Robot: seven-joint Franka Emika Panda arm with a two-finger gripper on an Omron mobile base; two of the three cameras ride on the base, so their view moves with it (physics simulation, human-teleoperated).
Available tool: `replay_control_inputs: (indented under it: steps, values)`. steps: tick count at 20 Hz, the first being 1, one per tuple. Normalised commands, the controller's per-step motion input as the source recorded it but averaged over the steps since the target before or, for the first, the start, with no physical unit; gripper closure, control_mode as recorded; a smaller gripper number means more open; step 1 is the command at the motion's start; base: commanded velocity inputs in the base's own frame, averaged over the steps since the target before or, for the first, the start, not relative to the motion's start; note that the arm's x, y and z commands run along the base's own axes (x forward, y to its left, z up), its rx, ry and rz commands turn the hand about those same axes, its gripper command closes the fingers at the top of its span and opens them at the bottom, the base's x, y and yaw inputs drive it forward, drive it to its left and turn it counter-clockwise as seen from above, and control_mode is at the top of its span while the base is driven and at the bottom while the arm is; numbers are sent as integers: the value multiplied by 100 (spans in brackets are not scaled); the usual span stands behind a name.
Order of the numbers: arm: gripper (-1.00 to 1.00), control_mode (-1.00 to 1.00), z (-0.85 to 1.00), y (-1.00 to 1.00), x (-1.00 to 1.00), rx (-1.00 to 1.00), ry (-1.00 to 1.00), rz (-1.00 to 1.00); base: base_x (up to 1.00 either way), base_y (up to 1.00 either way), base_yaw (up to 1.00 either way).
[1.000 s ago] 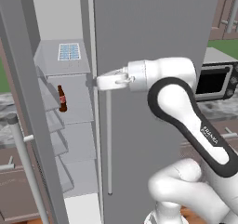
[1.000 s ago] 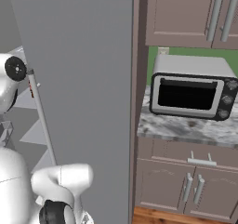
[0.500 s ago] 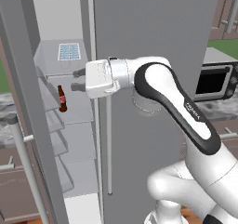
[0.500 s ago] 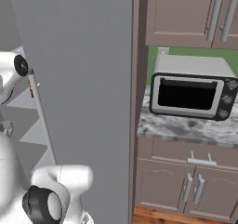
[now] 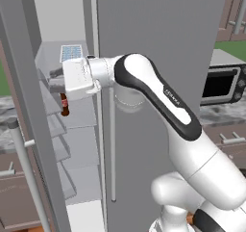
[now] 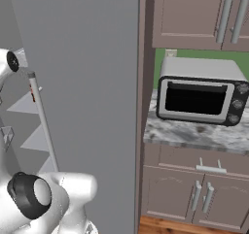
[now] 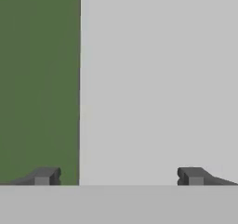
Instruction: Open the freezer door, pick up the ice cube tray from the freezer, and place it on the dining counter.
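You have the freezer door (image 5: 21,110) swung open. Your end effector (image 5: 54,79), fingers spread and empty, is in front of the open freezer (image 5: 72,130); the ice cube tray (image 5: 72,52) lies on the upper shelf (image 5: 57,58), ungrasped. Bench placement remains.

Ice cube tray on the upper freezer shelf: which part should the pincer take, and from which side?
Grip a long edge of the ice cube tray, coming in from the freezer's open front and slightly above. It lies flat on the shelf, above the brown bottle, so only its rim is graspable.
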Motion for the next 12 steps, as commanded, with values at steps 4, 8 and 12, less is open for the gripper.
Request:
replay_control_inputs:
  steps: [4, 8, 12]
  values:
    - [-100, -100, 1, 27, 14, 0, 0, 3, 0, 0, 0]
    - [-100, -100, 0, 17, 7, 0, 0, 0, 0, 0, 0]
    - [-100, -100, 0, 30, 0, 0, 0, 0, 0, 0, 0]
